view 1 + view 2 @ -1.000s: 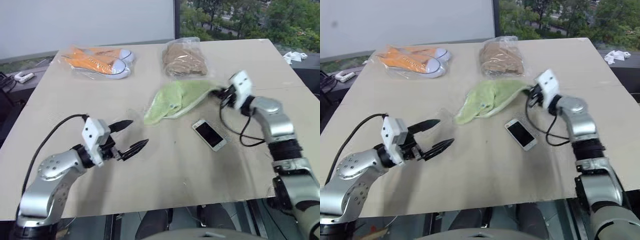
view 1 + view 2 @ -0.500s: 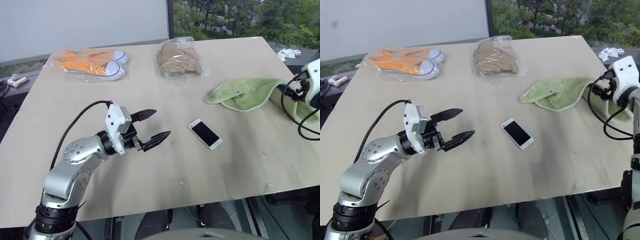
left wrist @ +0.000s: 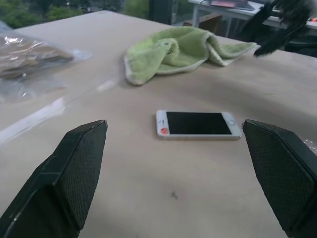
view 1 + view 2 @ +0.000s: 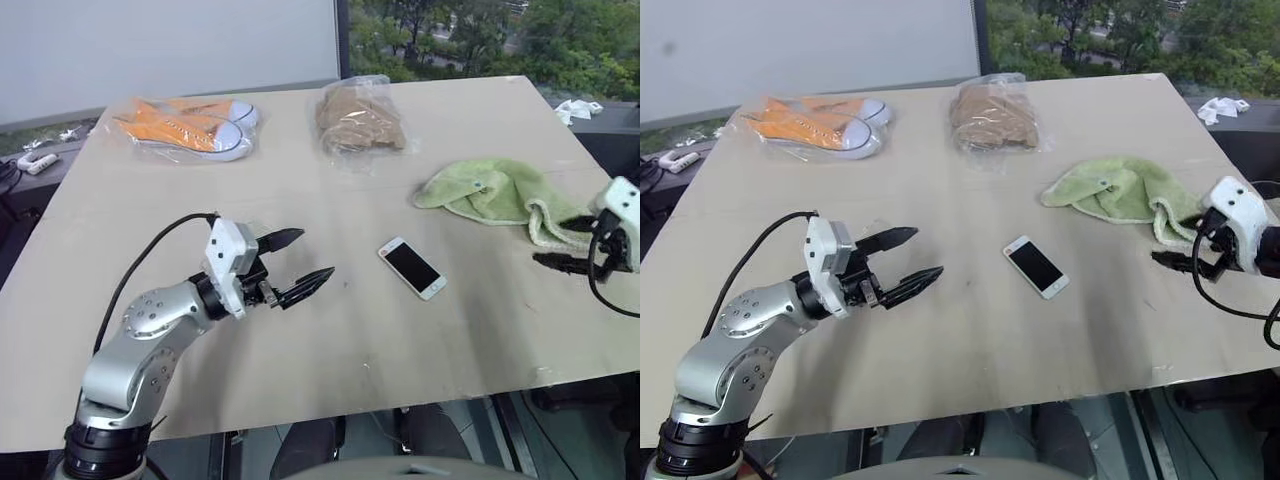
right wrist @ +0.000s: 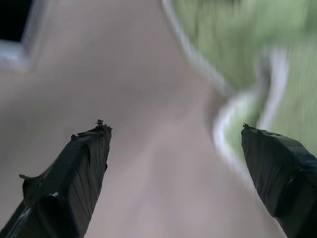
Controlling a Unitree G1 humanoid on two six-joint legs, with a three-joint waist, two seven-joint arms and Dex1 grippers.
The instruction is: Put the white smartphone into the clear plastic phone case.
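Looking down over the worktop (image 4: 350, 340), found the white smartphone (image 4: 412, 268) lying flat and screen up, right of centre, long axis running diagonally from far left to near right. Noted nothing touching it and bare surface all around it.

Logged the left end effector (image 4: 315, 252) left of the phone, low over the worktop and roughly level, pointing right toward the phone but well short of it. Saw both black fingers spread wide with nothing between them. Confirmed in the left wrist view: phone framed in the gap between the two fingers (image 3: 74, 173), clear of both.

Picked out a faint transparent outline with shiny edges on the worktop, just far of the left end effector; took it for the clear plastic phone case (image 3: 59, 106), empty and lying flat, though could not trace its full outline.

Logged the right end effector (image 5: 173, 125) at the right edge of the worktop, just near of the green towel (image 4: 490, 190), tilted downward and pointing left. Found its fingers also at full spread, gripping nothing. Saw the towel's pale hem beyond the fingertips in the right wrist view.

Noted the towel crumpled at the far right, well apart from the phone. Recorded bagged orange sneakers (image 4: 185, 125) at far left and a bagged brown cloth (image 4: 360, 118) at far centre.
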